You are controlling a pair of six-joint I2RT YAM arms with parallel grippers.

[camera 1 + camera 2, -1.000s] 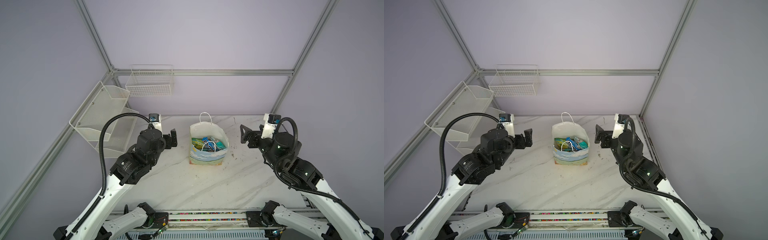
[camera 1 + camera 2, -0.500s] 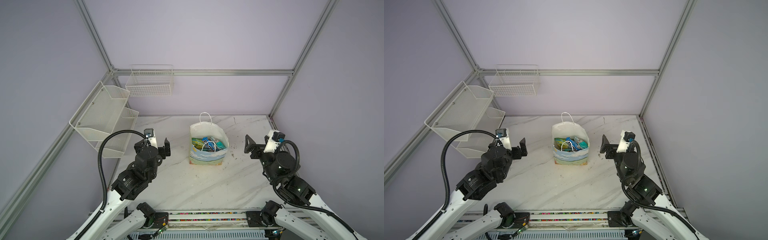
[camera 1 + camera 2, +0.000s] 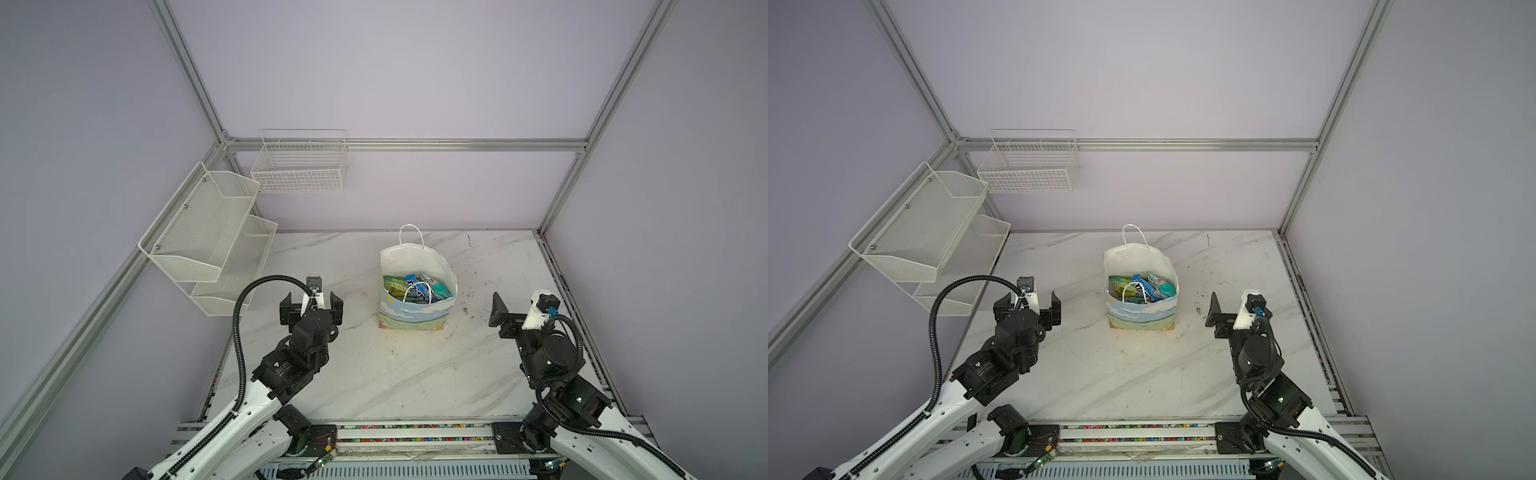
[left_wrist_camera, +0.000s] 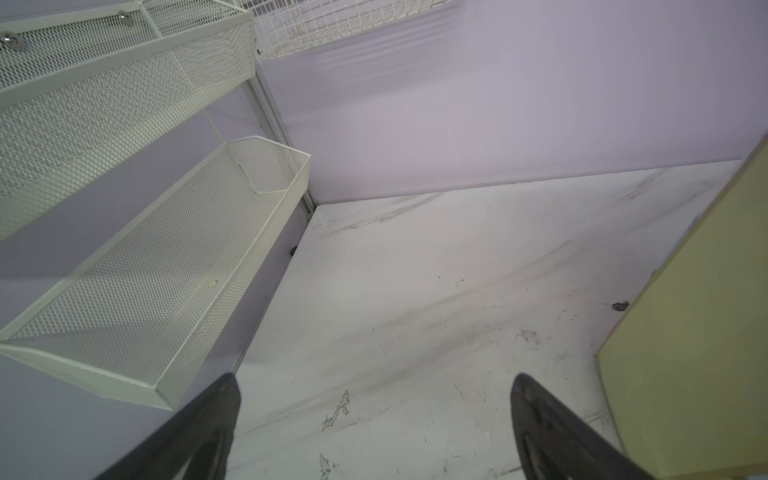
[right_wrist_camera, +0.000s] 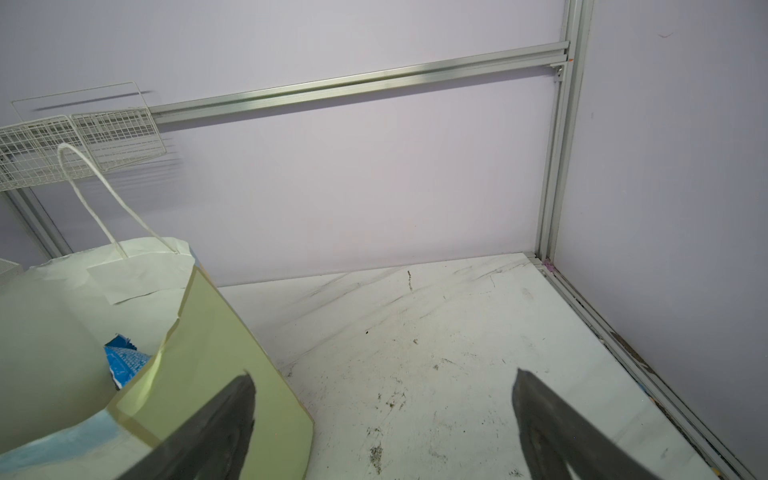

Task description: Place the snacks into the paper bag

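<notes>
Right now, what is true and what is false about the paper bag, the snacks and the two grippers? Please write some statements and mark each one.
1. The snacks lie inside the paper bag. True.
2. The left gripper holds a packet. False: its jaws are open, with nothing between them.
3. The paper bag lies on its side. False: it stands upright on the table.
4. The right gripper is open, beside the bag and apart from it. True.
</notes>
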